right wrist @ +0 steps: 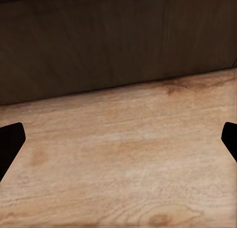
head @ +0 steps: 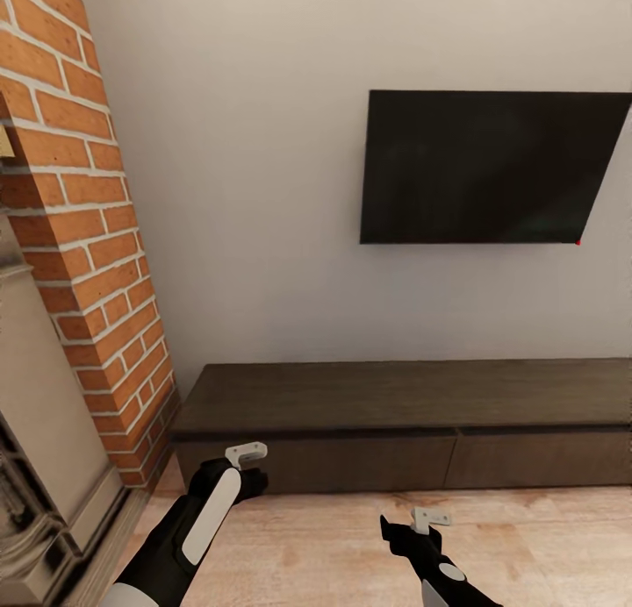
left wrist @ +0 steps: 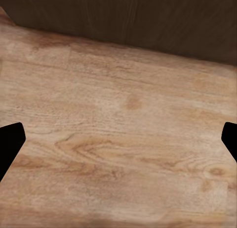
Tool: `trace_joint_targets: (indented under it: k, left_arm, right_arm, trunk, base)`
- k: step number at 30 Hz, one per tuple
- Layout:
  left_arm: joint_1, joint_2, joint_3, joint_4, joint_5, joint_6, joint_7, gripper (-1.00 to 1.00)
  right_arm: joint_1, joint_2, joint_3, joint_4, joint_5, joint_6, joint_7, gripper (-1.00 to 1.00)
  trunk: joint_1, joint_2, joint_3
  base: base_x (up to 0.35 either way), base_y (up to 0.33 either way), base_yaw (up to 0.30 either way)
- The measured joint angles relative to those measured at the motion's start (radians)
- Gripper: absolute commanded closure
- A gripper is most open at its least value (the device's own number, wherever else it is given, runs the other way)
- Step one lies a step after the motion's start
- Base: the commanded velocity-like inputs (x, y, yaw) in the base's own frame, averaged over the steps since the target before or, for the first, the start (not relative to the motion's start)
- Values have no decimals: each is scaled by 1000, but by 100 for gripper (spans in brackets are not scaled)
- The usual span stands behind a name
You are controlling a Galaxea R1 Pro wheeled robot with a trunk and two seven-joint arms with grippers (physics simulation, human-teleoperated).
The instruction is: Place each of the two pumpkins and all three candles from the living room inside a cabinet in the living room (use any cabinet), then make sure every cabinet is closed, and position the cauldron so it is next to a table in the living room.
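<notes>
The long dark cabinet [head: 404, 423] stands shut against the wall under a television [head: 491, 164]. Before its left end, over the wood floor [head: 333, 546], the left gripper [head: 248, 480] and right gripper [head: 392, 530] hang with fingers spread apart, both empty.

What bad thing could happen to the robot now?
Its left gripper hangs right by the dark cabinet, so rolling forward might bump the closed drawer front. The brick chimney and fireplace stand close on its left, so a turn that way could scrape the arm. Both grippers are open and empty.
</notes>
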Motion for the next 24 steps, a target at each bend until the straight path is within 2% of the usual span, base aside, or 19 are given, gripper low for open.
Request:
trace_joint_targets:
  k: [24]
  left_arm:
    - [0,0,-1,0,2,0,1,-100]
  right_arm:
    - [0,0,0,0,0,-2,2,-100]
  trunk:
    - [-92,168,75]
  base:
    - [-1,0,0]
